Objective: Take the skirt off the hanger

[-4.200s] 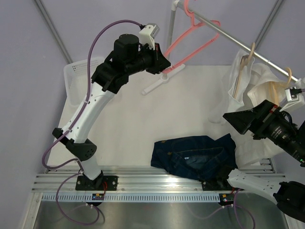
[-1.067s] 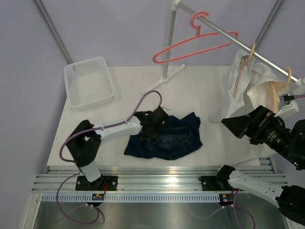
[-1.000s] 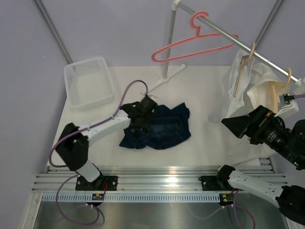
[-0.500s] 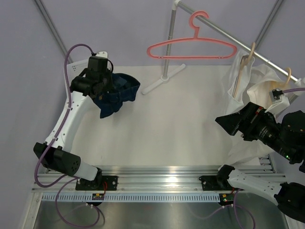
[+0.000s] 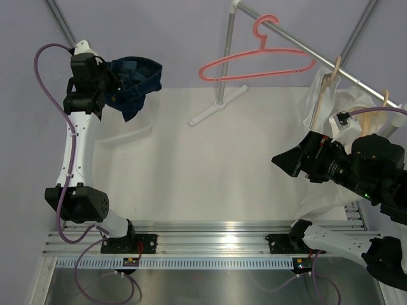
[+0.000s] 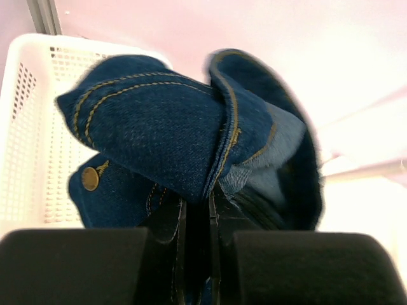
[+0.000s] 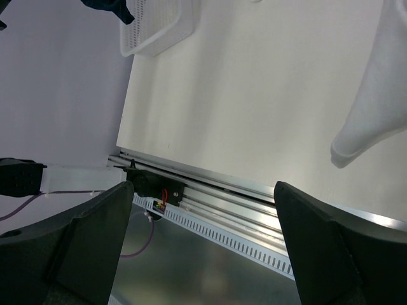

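My left gripper (image 5: 109, 89) is shut on the dark blue denim skirt (image 5: 133, 79) and holds it bunched in the air above the white basket (image 5: 127, 135), at the far left. In the left wrist view the skirt (image 6: 172, 140) hangs from my jaws, which are pinched together on its folded edge (image 6: 197, 254), with the basket (image 6: 32, 140) beneath. The pink hanger (image 5: 257, 60) hangs empty on the metal rail (image 5: 305, 47). My right gripper (image 5: 289, 159) is open and empty, raised at the right, well away from the skirt.
White garments (image 5: 343, 114) hang on wooden hangers at the right end of the rail, close to my right arm. The rail's stand (image 5: 219, 105) has its foot on the white table (image 5: 222, 165). The right wrist view shows the table's front edge and aluminium frame (image 7: 241, 190).
The skirt lay on the table in front of the arms; my left gripper took hold of it, dragged it left, and lifted it up over the basket. The hanger swung and is still turning. My right arm shifted slightly left.
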`<act>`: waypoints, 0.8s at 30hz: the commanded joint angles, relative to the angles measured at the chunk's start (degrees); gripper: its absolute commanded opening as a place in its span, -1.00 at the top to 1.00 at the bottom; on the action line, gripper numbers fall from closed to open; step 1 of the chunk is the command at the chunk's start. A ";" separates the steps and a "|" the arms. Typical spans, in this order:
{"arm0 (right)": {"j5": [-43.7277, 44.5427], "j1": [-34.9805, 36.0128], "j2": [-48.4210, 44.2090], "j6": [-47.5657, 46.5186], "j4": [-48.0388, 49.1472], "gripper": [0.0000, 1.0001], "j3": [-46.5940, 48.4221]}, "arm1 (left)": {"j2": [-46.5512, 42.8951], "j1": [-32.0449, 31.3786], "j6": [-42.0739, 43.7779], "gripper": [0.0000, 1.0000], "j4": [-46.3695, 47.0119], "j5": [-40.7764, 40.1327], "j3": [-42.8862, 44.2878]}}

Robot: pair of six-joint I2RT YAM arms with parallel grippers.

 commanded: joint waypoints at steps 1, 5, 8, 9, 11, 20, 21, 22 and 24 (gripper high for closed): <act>-1.31 -0.31 1.38 -0.70 -10.62 -0.99 1.67 | 0.01 3.00 -7.09 1.00 12.85 6.36 -0.52; -1.49 -0.31 2.44 -1.58 -11.14 -0.99 2.46 | 2.38 4.59 -11.67 1.00 12.95 8.92 -1.40; -1.05 -0.31 2.97 -1.93 -11.76 -0.99 3.69 | 2.21 5.29 -15.35 1.00 15.41 9.35 -5.61; -0.79 -0.31 3.06 -2.02 -11.85 -0.99 3.86 | 2.04 5.29 -15.71 1.00 16.63 9.27 -6.40; -0.79 -0.31 3.06 -2.02 -12.20 -0.99 4.04 | 1.86 5.20 -17.55 1.00 17.70 9.36 -7.11; -0.70 -0.31 2.97 -1.93 -12.99 -0.99 4.74 | 0.46 4.06 -13.80 1.00 17.18 6.47 -5.37; -0.61 -0.31 2.97 -2.02 -12.99 -0.99 4.83 | 0.54 3.28 -12.30 1.00 14.74 2.63 -4.31; -0.53 -0.31 3.06 -2.20 -12.90 -0.99 4.92 | 0.80 1.36 -10.81 1.00 13.49 -0.46 -3.17; -0.35 -0.31 3.06 -2.29 -12.82 -0.99 5.01 | 2.47 -0.33 -6.69 1.00 10.34 -7.30 0.51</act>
